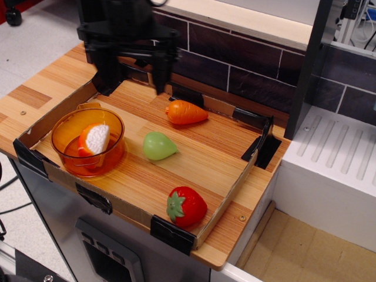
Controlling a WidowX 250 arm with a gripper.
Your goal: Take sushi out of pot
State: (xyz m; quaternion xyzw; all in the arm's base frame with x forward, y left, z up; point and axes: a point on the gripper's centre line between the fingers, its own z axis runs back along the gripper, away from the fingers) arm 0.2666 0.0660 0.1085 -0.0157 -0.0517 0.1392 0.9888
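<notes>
So the small toy nigiri sushi with white rice base and orange-red top (94,139) sits tilted inside the round translucent orange plastic pot (70,124), near the front-left corner of the counter. Looks like light, hard, slick plastic, so I'd pinch across the narrow sides of the rice base and not the rounded top. The black gripper (132,76) hovers by the back-left corner, jaws spread apart, nothing in them.

Count: one sushi, one pot, one orange carrot, one pale green pear-shaped toy (158,145), one red strawberry (187,207).
</notes>
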